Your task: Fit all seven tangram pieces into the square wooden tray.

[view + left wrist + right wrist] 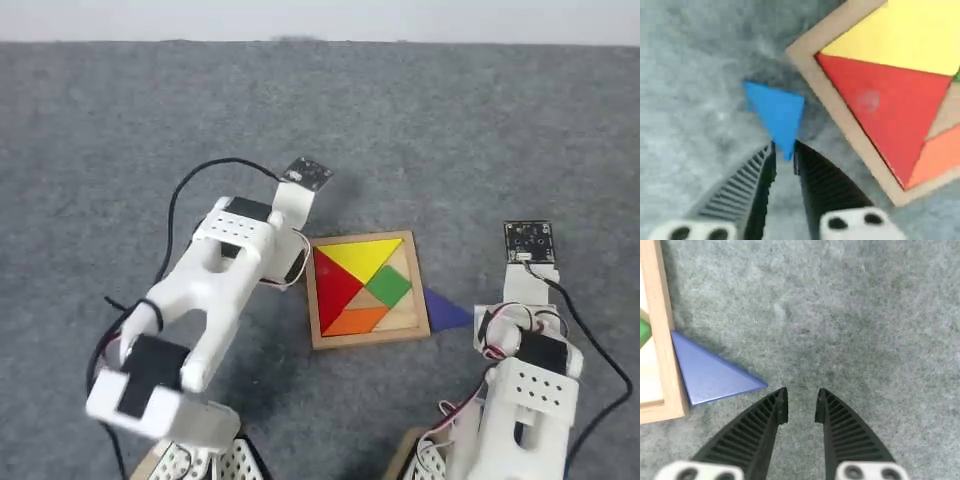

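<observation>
Left gripper (784,150): pinching light blue triangle (776,112) by its tip, 9 o'clock of tray (370,339).
Tray: square, wooden; yellow triangle (360,258), red triangle (333,285), green square (388,286), orange piece (357,320).
Dark blue triangle (710,375): touching tray rim, 4 o'clock.
Right gripper (801,405): fingers parted, nearby.

A robotics lab bench: grey felt-covered table (120,120), 2 mounted arms (215,290).
</observation>
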Available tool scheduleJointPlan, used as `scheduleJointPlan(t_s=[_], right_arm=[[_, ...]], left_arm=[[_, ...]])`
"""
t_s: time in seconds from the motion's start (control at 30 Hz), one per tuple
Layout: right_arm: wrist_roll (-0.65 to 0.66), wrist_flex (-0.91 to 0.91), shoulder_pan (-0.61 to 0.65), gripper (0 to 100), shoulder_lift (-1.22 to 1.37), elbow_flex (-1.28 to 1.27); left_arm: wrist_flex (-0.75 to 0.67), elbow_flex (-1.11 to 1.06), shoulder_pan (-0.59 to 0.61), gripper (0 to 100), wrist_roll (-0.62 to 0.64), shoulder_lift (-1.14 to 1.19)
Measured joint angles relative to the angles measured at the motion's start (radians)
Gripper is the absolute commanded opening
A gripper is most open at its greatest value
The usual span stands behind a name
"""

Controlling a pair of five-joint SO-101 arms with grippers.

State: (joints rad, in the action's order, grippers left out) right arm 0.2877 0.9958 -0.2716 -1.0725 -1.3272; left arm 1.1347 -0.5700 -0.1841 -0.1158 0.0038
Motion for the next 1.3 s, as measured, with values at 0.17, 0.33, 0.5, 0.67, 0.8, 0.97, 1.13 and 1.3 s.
scheduleJointPlan(t_s=[0.17,0.33,0.5,0.67,0.8,0.97,1.13,1.3], right_arm=[[0.0,0.0,-0.002,11.1,0.0,0.0],[0.0,0.0,0.0,11.1,0.0,0.0],[0.0,0.0,0.0,11.1,0.0,0.0],[0.0,0.0,0.0,11.1,0.0,0.0],[0.0,0.0,0.0,11.1,0.0,0.0],[0.0,0.0,0.0,11.1,0.0,0.0],[0.0,0.0,0.0,11.1,0.0,0.0],[0.0,0.0,0.0,11.1,0.0,0.0]], left_arm=[[-0.014,0.0,0.0,15,0.089,-0.054],[-0.091,0.0,0.0,15,0.114,0.009],[-0.167,0.025,0.005,15,0.124,0.143],[-0.1,0.126,0.005,15,0.12,0.235],[-0.069,0.149,0.005,12,0.115,0.249],[-0.063,0.143,0.0,5,0.115,0.245],[-0.046,0.086,0.041,1,0.084,0.183],[-0.002,0.08,0.044,1,0.063,0.071]])
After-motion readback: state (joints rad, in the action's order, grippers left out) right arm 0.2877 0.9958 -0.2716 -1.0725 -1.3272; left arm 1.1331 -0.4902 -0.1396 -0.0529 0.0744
